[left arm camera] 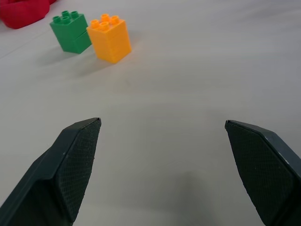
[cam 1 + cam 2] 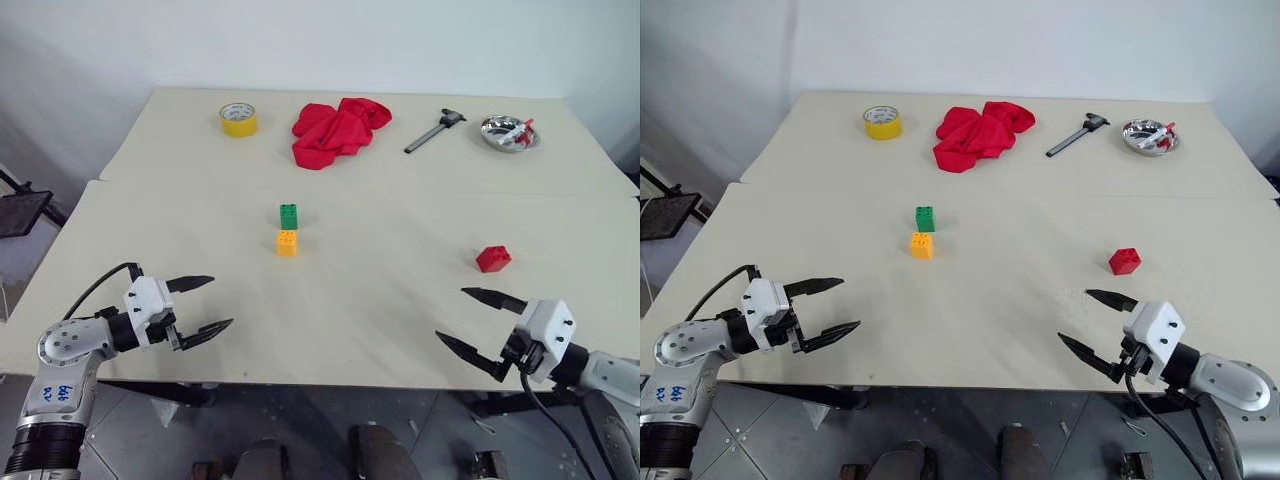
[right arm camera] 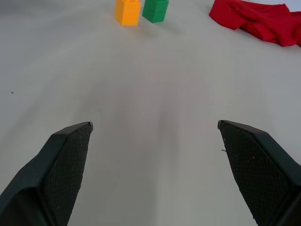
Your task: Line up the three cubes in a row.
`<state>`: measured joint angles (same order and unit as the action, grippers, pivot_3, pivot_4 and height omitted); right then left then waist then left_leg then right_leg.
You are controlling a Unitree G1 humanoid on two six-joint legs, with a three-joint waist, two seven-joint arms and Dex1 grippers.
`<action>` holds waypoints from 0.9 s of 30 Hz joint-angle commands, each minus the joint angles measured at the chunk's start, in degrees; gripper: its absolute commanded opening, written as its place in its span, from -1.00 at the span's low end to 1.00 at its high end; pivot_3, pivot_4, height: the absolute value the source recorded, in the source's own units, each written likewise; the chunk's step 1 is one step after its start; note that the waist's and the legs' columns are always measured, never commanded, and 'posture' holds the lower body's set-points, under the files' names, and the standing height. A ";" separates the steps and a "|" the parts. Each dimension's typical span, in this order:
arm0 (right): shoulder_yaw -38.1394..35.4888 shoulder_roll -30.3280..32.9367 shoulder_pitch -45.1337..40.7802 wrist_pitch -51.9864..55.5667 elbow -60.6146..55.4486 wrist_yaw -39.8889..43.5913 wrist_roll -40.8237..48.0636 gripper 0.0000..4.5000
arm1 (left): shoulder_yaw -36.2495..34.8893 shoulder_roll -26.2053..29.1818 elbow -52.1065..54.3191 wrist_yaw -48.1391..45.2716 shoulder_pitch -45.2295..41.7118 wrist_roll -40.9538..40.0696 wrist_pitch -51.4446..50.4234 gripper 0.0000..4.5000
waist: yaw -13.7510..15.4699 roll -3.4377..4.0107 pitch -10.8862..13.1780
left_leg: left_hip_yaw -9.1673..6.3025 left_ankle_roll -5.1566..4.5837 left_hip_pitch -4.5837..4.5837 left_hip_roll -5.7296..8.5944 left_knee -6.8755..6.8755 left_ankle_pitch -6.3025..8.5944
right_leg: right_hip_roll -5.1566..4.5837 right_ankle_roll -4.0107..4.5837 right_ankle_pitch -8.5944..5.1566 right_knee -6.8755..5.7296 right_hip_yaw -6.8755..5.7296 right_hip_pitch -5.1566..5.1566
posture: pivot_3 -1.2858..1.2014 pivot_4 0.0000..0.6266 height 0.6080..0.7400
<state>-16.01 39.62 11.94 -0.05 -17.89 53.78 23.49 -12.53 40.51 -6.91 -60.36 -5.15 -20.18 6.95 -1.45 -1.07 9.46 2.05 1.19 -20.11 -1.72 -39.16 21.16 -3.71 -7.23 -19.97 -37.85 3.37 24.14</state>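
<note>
My left claw (image 2: 200, 305) and right claw (image 2: 482, 325) hang wide open and empty over the near edge of the pale table (image 2: 380, 300), where the small green studded plastic brick (image 2: 288, 215) and orange-yellow studded plastic brick (image 2: 286, 243) already sit paired, while the red studded plastic brick (image 2: 493, 259) lies well apart, unaligned.

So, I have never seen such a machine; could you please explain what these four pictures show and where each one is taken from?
This is a humanoid robot with two arms. The two wide pictures come from its head, looking down over a beige table. The other two come from cameras on its wrists; the dark wedges at the bottom are that arm's own fingers.

The left gripper and the right gripper both hang open above the table's near edge and hold nothing.

On the table, a green cube and an orange-yellow cube stand close together near the middle. A red cube lies apart, nearer the right gripper. Along the far side are a yellow tape roll, a crumpled red cloth, a dark tool and a small metal dish.
</note>
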 commanded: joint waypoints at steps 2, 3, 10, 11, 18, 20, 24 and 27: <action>0.04 -1.12 -0.03 -0.67 -1.95 -1.10 0.46 0.99 | -1.02 -0.77 2.03 1.58 -2.22 -1.95 -0.86 1.00 | -0.01 0.00 0.00 | 0.00 0.00 0.00 0.00 0.00 0.00 | 0.01 0.00 0.00 0.01 0.00 0.00 | 0.03 -0.52 1.00; -0.03 -1.35 -0.02 -0.68 -2.08 -1.58 0.27 0.99 | -0.58 -0.70 2.20 0.90 -2.57 -2.15 -1.17 1.00 | -0.03 -0.02 -0.01 | -0.01 0.00 -0.01 -0.01 -0.01 0.00 | 0.01 -0.01 0.00 0.00 -0.02 0.00 | 0.03 -0.52 1.00; -12.34 -6.41 5.88 3.74 -6.36 -13.39 3.14 0.99 | 4.44 -4.54 7.33 0.02 -9.21 -4.53 -5.40 1.00 | 0.70 -0.03 -0.02 | -0.08 0.01 -0.05 0.02 -0.04 0.00 | 0.01 -0.11 0.06 -0.03 -0.06 -0.01 | 0.03 -0.52 1.00; -13.93 -7.30 6.62 4.40 -6.70 -14.99 3.56 0.99 | 4.87 -4.88 8.01 0.06 -9.92 -4.89 -6.58 1.00 | 0.71 -0.06 -0.04 | -0.06 0.01 -0.05 0.04 -0.05 -0.01 | 0.03 -0.11 0.07 -0.02 -0.04 -0.01 | 0.03 -0.52 1.00; -21.61 -13.85 12.29 4.90 -3.04 -22.31 3.19 0.99 | 9.57 -10.72 12.71 -0.37 -12.80 -10.50 -15.30 1.00 | 0.56 -0.04 -0.05 | 0.04 0.00 -0.01 0.04 -0.04 0.00 | 0.14 -0.11 0.07 0.00 0.06 -0.03 | 0.03 -0.52 1.00; -20.17 -13.42 11.38 6.68 -4.38 -23.07 3.77 0.99 | 10.45 -10.61 13.25 -1.27 -12.43 -11.18 -17.32 1.00 | -0.18 -0.02 -0.06 | 0.07 0.00 0.00 0.02 -0.04 0.00 | 0.14 -0.11 0.07 -0.02 0.12 -0.03 | 0.03 -0.52 1.00; -15.64 -9.91 4.90 20.90 -10.15 -29.11 7.44 0.99 | 10.84 -10.33 12.10 -1.82 -12.42 -9.74 -17.10 1.00 | -1.29 0.01 -0.06 | 0.15 -0.04 0.08 -0.02 -0.04 -0.09 | 0.18 0.03 0.15 -0.04 0.22 -0.04 | 0.03 -0.52 1.00; -13.44 -7.46 0.46 29.33 -11.60 -33.09 7.75 0.99 | 10.63 -10.20 11.81 -1.81 -12.53 -9.46 -17.21 1.00 | -1.03 0.01 -0.06 | 0.05 -0.13 0.08 0.00 -0.04 -0.23 | 0.13 0.15 0.22 -0.08 0.17 -0.05 | 0.03 -0.52 1.00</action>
<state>-29.36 31.43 13.05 25.60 -27.26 22.92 30.38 -1.11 29.78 3.83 -61.89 -17.52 -29.36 -10.74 -2.48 -1.06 9.41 2.05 1.05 -20.03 -1.73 -39.20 20.92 -3.57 -7.05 -19.74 -37.92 3.51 24.09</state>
